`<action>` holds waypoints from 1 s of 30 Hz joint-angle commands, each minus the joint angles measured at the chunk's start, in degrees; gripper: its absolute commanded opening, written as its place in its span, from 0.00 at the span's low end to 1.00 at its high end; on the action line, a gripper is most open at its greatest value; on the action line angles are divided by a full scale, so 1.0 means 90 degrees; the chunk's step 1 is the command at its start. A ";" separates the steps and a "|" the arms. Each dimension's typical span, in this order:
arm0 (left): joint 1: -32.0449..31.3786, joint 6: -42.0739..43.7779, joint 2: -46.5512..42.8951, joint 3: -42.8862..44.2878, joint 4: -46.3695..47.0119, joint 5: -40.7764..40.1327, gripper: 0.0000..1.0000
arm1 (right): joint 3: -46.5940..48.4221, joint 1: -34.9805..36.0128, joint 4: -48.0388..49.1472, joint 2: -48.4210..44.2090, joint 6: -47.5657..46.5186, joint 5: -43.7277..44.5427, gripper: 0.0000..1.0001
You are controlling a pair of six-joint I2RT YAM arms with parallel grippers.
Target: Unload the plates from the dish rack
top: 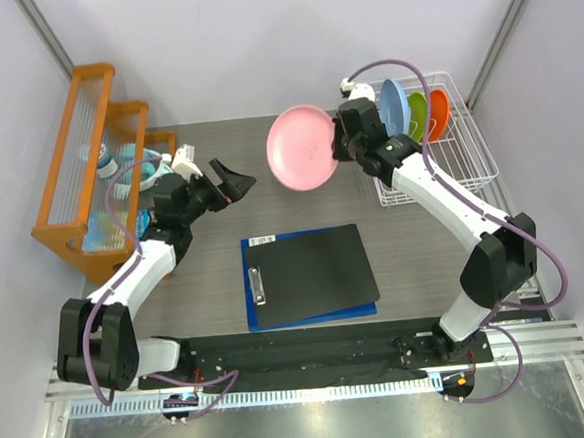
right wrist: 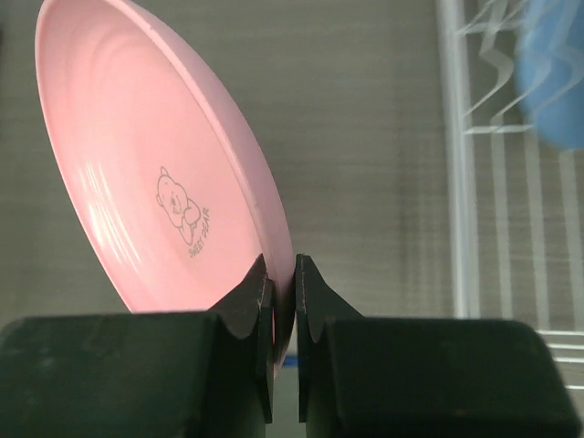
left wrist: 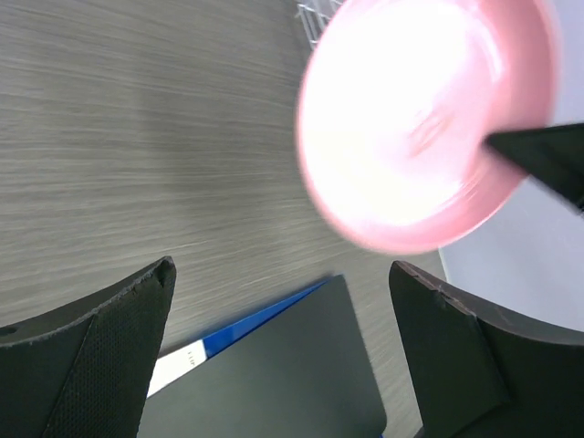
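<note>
My right gripper (top: 339, 144) is shut on the rim of the pink plate (top: 302, 146), holding it on edge in the air left of the white dish rack (top: 468, 157). In the right wrist view the rim of the pink plate (right wrist: 164, 173) sits pinched between the two fingers, at the right gripper (right wrist: 281, 278). The light blue plate (top: 394, 107), lime green plate (top: 417, 115) and orange plate (top: 438, 112) stand upright in the rack. My left gripper (top: 234, 180) is open, pointing toward the pink plate (left wrist: 420, 119) from the left, a short way off. Between the wide-apart fingers of the left gripper (left wrist: 283, 301) nothing is held.
A black clipboard on a blue folder (top: 311, 275) lies on the table between the arms. An orange stepped shelf rack (top: 83, 163) stands at the back left with a teal cup (top: 118, 163) in it. White walls close the table on both sides.
</note>
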 commanded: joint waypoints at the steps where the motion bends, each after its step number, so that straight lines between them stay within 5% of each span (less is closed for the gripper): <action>1: -0.0127 -0.0641 0.0368 -0.0100 0.1437 0.0752 0.99 | -0.0619 0.0106 0.0675 -0.0563 0.1158 -0.1775 0.01; 13: -0.0440 -0.0612 0.1043 -0.0324 0.2199 0.0353 0.92 | -0.1803 0.0204 0.1916 -0.1110 0.2144 -0.3299 0.05; 16: -0.0440 -0.0602 0.1101 -0.0354 0.2210 0.0264 0.76 | -0.1940 0.0194 0.1927 -0.1238 0.2184 -0.3241 0.07; 17: -0.0440 -0.0602 0.1111 -0.0344 0.2210 0.0264 0.61 | -0.1960 0.0194 0.1927 -0.1248 0.2194 -0.3251 0.07; 24: -0.0440 -0.0602 0.1101 -0.0276 0.2034 0.0206 0.04 | -0.2155 0.0194 0.1946 -0.1218 0.2214 -0.3222 0.08; 28: -0.0440 -0.0407 0.1014 -0.0217 0.1586 0.0031 0.00 | -0.2165 0.0194 0.1917 -0.1140 0.2174 -0.3095 0.24; 30: -0.0440 -0.0242 0.0955 -0.0110 0.1207 -0.0213 0.00 | -0.2136 0.0185 0.1888 -0.1121 0.2116 -0.2871 0.45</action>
